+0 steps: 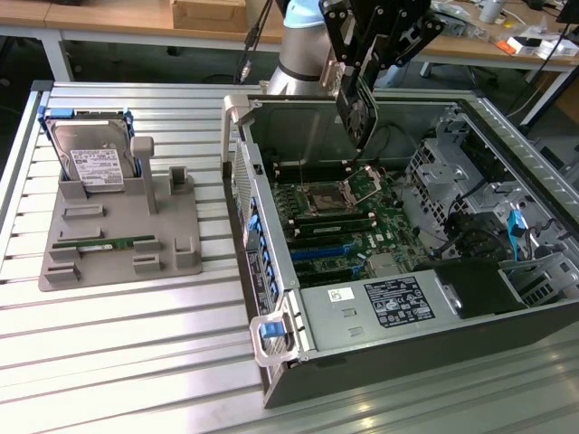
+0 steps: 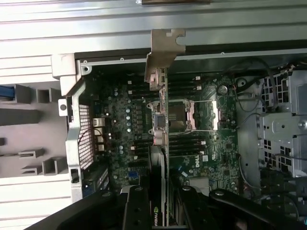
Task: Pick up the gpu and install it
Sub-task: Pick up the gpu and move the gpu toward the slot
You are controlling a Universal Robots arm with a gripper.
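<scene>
One slip is the main worry here. The black two-fingered gripper (image 1: 360, 77) is part-way closed, its jaws pressed against the flat faces of the thin dark gpu card with its silvery-tan metal bracket (image 1: 359, 117). It holds the card in the air above the open dark-grey computer case (image 1: 380, 362), clear of everything inside.

In the wrist view the gpu (image 2: 160, 139) appears edge-on, running from the gripper (image 2: 164, 203) out over the green motherboard (image 2: 211, 143). Its bracket (image 2: 163, 48) lies at the case's rear wall. The card hangs roughly over the square silver processor socket (image 1: 339, 194), not over the long blue expansion slots (image 1: 321, 258) nearer the front.

Lowered from this spot, its edge would likely strike the socket frame instead of seating. A slight tilt could jam the connector askew. The bracket could also catch on the rear wall's lip and twist the card in the jaws. I judge that the narrow grip on smooth faces gives little resistance to such twisting.
</scene>
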